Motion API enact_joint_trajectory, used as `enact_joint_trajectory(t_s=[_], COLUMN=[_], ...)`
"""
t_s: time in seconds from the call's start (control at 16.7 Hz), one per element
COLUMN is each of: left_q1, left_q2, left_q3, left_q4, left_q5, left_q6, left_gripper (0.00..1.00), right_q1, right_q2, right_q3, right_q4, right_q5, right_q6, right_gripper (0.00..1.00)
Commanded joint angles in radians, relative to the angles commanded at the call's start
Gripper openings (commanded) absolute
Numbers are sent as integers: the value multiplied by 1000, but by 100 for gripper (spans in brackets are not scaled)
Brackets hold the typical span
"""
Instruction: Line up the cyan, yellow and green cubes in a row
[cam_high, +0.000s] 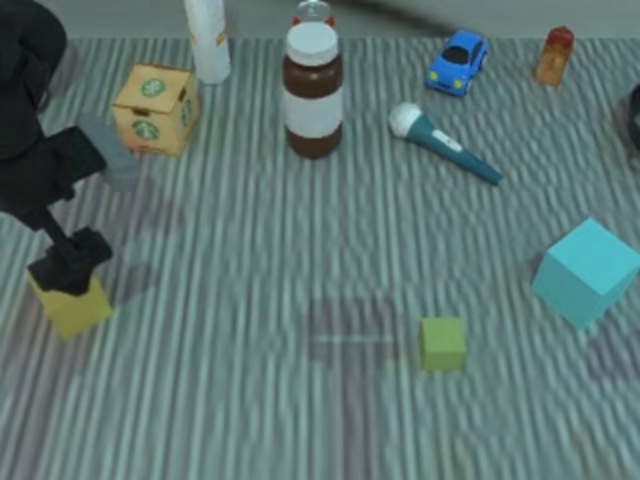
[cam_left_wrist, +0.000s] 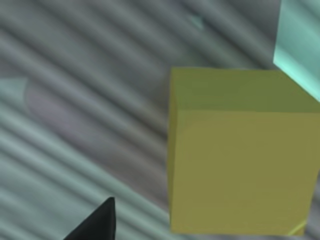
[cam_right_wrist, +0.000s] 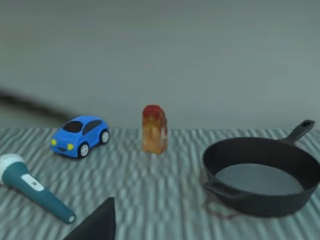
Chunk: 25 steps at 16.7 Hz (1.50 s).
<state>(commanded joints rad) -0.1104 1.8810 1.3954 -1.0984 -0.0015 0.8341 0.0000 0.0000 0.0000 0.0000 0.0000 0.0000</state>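
Over at the table's left side, the left gripper (cam_high: 68, 272) sits right on top of the yellow cube (cam_high: 72, 305), covering its upper part in the top view. Whether its fingers are spread or pinching the cube, I cannot tell; the left wrist view shows only the cube's face (cam_left_wrist: 242, 165) up close and one dark fingertip off to the side. The green cube (cam_high: 441, 343) rests alone near the middle front of the table, well apart from the yellow one. The cyan cube (cam_high: 585, 272) stands at the right side, turned at an angle to the table's edge. Along the back are a tan box (cam_high: 155, 108), a white bottle (cam_high: 207, 40), a brown jar (cam_high: 313, 90), a teal microphone (cam_high: 443, 142), a blue toy car (cam_high: 457, 62) and a small orange bottle (cam_high: 555, 55). The right arm is parked off the right edge, its wrist view looking across at a black pan (cam_right_wrist: 262, 175).
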Motion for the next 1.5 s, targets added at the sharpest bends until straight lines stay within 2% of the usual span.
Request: enact_joint_trajectory(t_s=[0.18, 0.54, 1.02, 1.32, 1.5], left_q1=[31, 27, 32, 33, 33], left_q2=[-27, -18, 98, 112, 112], left_q3=[-31, -39, -209, -228, -228], left_q4=[17, 32, 324, 353, 353], left_q5=[2, 2, 3, 3, 3], left_q6=[49, 48, 53, 54, 54], left_gripper=[100, 100, 100, 100, 77], right_q1=[0, 0, 0, 0, 0], right_q2=[0, 0, 0, 0, 0], right_q3=[0, 0, 0, 0, 0], right_q4=[0, 0, 0, 0, 0], right_q5=[0, 0, 0, 0, 0], right_q6=[0, 0, 0, 0, 0], right_gripper=[100, 100, 100, 100, 100])
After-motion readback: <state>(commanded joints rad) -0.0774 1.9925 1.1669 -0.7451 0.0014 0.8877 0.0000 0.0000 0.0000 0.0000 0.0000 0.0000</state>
